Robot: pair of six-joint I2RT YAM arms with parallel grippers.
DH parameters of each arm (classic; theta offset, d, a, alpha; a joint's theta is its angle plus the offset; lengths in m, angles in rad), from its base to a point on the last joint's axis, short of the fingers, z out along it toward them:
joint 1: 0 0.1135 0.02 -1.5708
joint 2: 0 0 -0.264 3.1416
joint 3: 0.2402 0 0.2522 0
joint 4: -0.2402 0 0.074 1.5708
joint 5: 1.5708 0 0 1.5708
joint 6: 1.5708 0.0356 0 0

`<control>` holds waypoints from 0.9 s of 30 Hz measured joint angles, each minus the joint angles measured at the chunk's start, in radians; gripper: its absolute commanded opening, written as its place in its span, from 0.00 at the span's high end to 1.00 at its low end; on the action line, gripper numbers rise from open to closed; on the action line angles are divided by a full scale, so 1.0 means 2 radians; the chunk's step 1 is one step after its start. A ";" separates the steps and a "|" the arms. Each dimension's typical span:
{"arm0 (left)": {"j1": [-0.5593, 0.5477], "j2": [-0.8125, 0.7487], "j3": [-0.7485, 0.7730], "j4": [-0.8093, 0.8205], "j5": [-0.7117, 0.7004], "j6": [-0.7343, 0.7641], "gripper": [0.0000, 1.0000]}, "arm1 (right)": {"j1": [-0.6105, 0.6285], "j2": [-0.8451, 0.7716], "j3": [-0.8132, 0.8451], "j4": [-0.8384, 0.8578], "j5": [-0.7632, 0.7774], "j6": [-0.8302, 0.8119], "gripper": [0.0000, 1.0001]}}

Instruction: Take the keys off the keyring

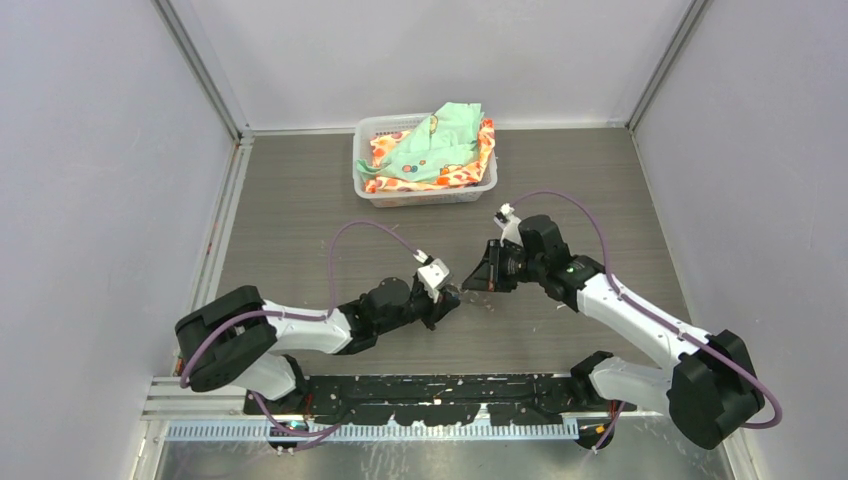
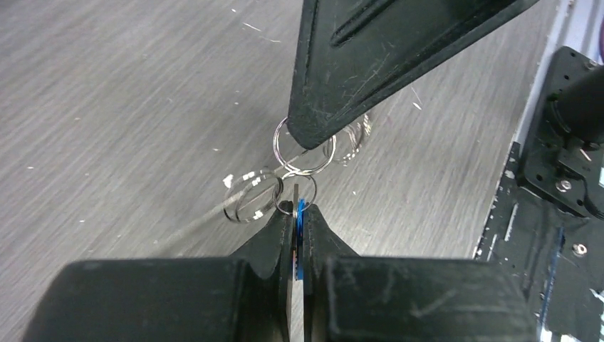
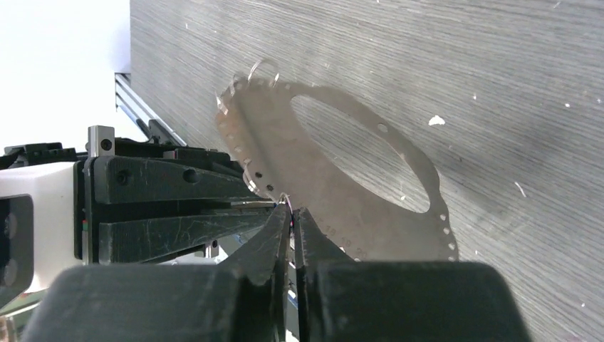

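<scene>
Keys (image 2: 301, 214) pinched edge-on between clamped left gripper (image 2: 298, 209) fingers, blue tag showing in gap, silver loops linked just above tips. Right gripper (image 3: 290, 214) fingers narrowed onto keyring (image 3: 265, 142) rim. Plate thin, grey, tilted, with big oval hole and small holes along edge.

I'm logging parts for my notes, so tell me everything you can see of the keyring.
The keyring is a thin, flat grey plate, metal by its look, with a big hole near one long edge, small holes along its scalloped rim and a silver loop at the far edge. The right gripper is shut at its near rim. Whether it touches the table is unclear.
</scene>
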 measured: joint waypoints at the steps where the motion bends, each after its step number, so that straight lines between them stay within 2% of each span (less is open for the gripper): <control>1: 0.002 0.005 0.000 0.003 0.009 -0.004 1.00 | 0.001 0.000 0.000 -0.003 -0.002 0.000 0.78; 3: 0.002 0.013 0.001 0.009 0.026 -0.011 1.00 | 0.002 0.000 0.000 -0.011 0.004 0.002 0.68; 6: 0.001 0.020 0.001 0.016 0.040 -0.022 1.00 | 0.002 -0.005 0.001 -0.021 0.019 0.007 0.60; 11: 0.000 0.047 0.001 0.014 0.047 -0.037 1.00 | 0.002 -0.024 0.007 -0.051 0.052 0.023 0.54; 16: 0.000 0.064 0.002 0.013 0.045 -0.059 1.00 | 0.002 -0.060 0.019 -0.098 0.086 0.036 0.53; 20: 0.000 0.079 0.012 0.015 0.044 -0.072 1.00 | 0.002 -0.074 0.027 -0.130 0.095 0.037 0.57; 22: 0.000 0.084 0.018 0.014 0.044 -0.074 1.00 | 0.002 -0.071 0.026 -0.145 0.097 0.040 0.61; 27: 0.000 0.087 0.037 0.005 0.047 -0.083 1.00 | 0.008 -0.070 0.009 -0.150 0.100 0.041 0.65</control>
